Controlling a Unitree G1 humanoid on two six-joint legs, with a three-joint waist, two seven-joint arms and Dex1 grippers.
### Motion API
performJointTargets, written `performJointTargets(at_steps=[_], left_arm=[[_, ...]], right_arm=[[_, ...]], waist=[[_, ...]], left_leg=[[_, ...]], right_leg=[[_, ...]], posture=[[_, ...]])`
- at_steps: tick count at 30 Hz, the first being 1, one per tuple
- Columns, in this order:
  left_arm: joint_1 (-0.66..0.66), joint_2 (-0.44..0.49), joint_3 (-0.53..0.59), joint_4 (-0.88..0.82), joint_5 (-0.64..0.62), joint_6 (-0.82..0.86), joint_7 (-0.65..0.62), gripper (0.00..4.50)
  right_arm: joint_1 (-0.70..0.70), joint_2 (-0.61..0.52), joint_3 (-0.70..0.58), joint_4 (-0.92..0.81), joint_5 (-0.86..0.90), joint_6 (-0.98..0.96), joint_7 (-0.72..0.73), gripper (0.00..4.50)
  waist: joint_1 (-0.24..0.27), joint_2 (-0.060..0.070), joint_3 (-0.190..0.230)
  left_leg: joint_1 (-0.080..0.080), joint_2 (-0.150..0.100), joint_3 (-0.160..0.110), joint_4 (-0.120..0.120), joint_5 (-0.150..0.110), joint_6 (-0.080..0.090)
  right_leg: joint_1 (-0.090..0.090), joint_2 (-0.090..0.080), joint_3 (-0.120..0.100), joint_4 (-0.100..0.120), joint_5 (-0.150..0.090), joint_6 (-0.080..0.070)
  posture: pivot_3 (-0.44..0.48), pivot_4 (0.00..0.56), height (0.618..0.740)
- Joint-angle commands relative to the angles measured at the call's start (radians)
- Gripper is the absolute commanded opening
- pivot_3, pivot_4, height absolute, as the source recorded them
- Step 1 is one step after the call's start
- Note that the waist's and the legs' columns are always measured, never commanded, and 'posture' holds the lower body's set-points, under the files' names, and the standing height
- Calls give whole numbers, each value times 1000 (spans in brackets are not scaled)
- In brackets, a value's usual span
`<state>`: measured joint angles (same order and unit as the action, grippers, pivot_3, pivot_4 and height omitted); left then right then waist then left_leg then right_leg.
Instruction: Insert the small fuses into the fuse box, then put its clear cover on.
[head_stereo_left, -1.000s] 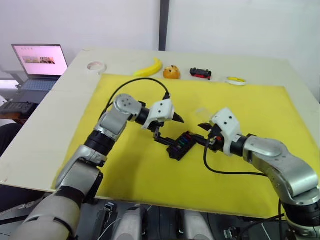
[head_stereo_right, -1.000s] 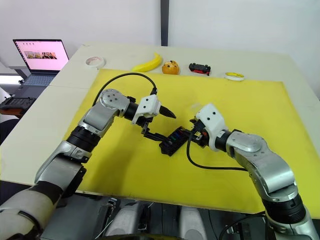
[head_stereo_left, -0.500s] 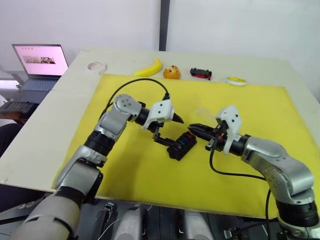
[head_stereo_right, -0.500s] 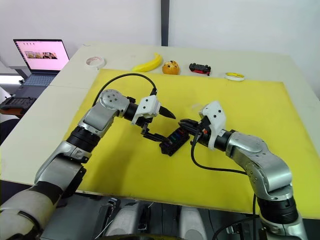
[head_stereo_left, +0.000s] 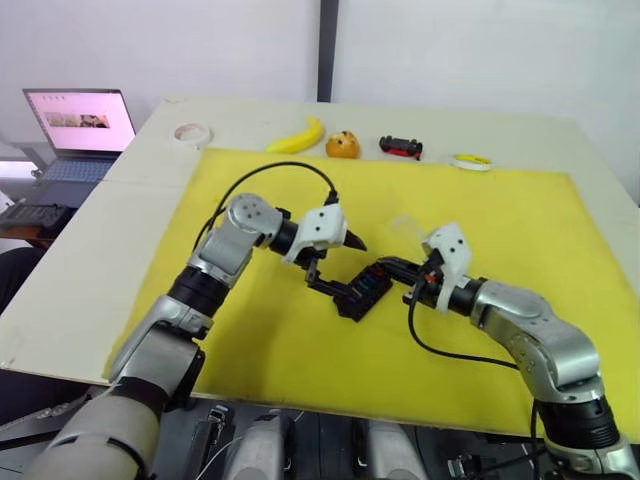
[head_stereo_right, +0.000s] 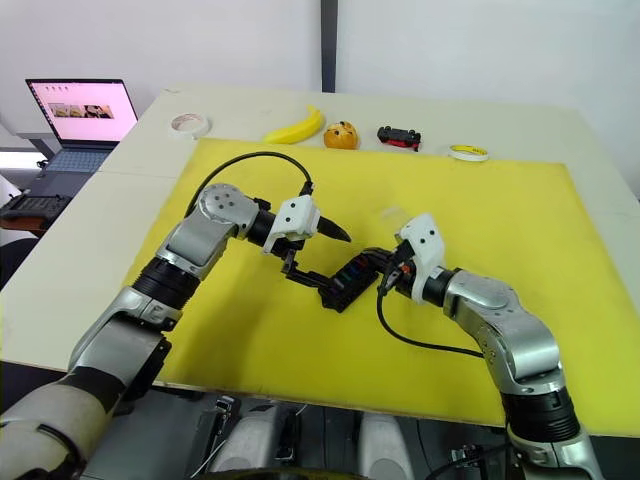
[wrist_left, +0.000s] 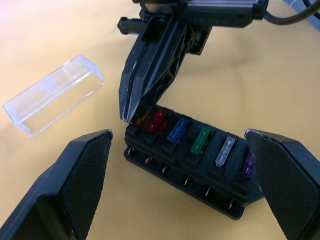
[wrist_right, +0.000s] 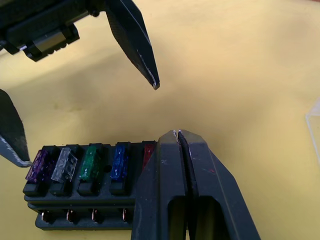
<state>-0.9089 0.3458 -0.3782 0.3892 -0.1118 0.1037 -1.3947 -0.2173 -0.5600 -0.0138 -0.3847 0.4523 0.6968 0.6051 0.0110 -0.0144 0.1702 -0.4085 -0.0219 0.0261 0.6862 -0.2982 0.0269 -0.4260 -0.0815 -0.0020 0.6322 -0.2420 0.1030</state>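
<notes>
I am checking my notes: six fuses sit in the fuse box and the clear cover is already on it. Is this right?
Not quite. The fuses sit in the fuse box, but the clear cover is not on it; it lies apart on the mat, as the left wrist view shows.

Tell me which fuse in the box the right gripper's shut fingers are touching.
The orange fuse, at the end of the row in the fuse box. The right gripper presses its shut fingertips on it; the red, blue, green, clear and purple fuses beside it stand untouched.
</notes>
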Motion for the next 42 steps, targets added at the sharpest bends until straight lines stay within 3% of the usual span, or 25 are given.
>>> performJointTargets(at_steps=[1, 8, 14, 21, 24, 28, 31, 36, 42], left_arm=[[-10, 4, 13, -28, -3, 2, 1, 4500], [-6, 8, 18, -33, -5, 3, 6, 4500], [42, 39, 61, -119, -44, 57, 26, 4500], [210, 201, 243, -385, -220, 313, 67, 4500], [300, 316, 336, -461, -301, 411, 47, 4500], [375, 406, 427, -486, -334, 444, 88, 4500], [404, 448, 469, -490, -375, 491, 97, 4500], [399, 462, 473, -531, -412, 511, 117, 4500], [316, 337, 434, -574, -413, 509, 277, 4500]], right_arm=[[22, -12, 29, -2, -24, 5, 1, 35], [15, -10, 20, -11, -46, 18, -25, 35], [18, -9, -94, -155, 75, 56, -24, 35], [179, -150, -427, -302, 246, 174, 13, 35], [354, -224, -598, -270, 218, 133, 114, 873], [517, -260, -755, -207, 171, 60, 196, 2919], [562, -267, -808, -186, 166, 40, 217, 4337], [503, -284, -781, -187, 191, 58, 183, 4429], [168, -267, -463, -129, 196, 162, 40, 4429]], waist=[[0, 0, 0], [0, 0, 0], [-1, 0, 0], [0, 0, 0], [2, 0, 0], [1, 0, 0], [0, 0, 0], [-4, 0, 0], [-5, 0, 0]], left_leg=[[0, 0, 0, 0, 0, 0], [0, 0, 0, 0, 0, 0], [0, 0, 0, 0, 0, 0], [0, 1, -1, 0, 0, 0], [1, 1, -1, 0, 0, 0], [2, 1, -1, -1, 0, 0], [6, 1, 0, 0, 0, 0], [11, 1, 0, -1, 0, 0], [16, 2, -1, -2, 0, 0]], right_leg=[[0, 0, 0, 0, 0, 0], [0, 0, 0, 0, 0, 0], [0, 0, 0, 0, 0, 0], [1, -1, 0, 0, 0, 0], [1, -1, 0, 0, 0, 0], [3, -1, 0, -1, 0, 0], [7, -1, 0, -1, 0, 0], [12, -1, 0, -2, 0, 0], [17, -2, 1, -2, 0, 0]], posture=[[0, 150, 740], [0, 150, 740], [0, 150, 740], [0, 150, 740], [0, 150, 740], [0, 150, 740], [0, 150, 740], [0, 150, 740], [0, 150, 740]])
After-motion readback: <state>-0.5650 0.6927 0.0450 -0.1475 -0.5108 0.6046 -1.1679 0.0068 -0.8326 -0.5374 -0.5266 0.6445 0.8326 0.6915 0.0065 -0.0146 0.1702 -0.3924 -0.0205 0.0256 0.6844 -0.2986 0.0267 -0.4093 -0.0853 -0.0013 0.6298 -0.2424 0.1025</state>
